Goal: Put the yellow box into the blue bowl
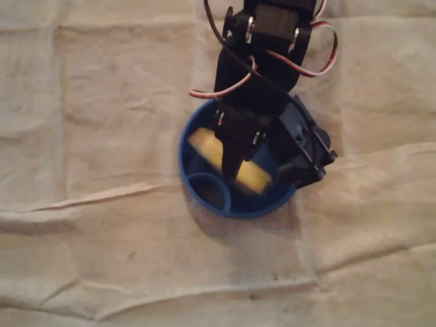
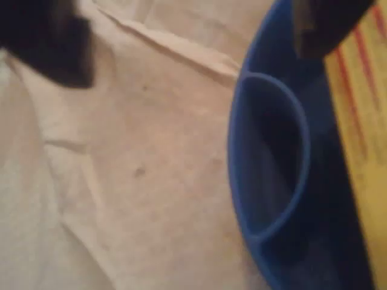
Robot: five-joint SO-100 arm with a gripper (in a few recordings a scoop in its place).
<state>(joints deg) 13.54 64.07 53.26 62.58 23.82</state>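
We note wrinkled cream fabric cloth (image 1: 102,102) across whole surface in overhead view. Faint grid of pressed creases up top. Long raised fold (image 1: 88,199) runs in from left edge, rising toward centre; second fold (image 1: 381,153) comes in from right. Few dark specks (image 1: 252,296) low, near centre. Wrist view: same cloth (image 2: 151,199), raised diagonal fold (image 2: 175,45) near top, one small dark speck (image 2: 139,173) mid-left.

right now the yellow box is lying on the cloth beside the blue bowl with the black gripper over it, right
No: the yellow box lies inside the blue bowl, not on the cloth beside it, with the black gripper over it. The overhead view shows this.
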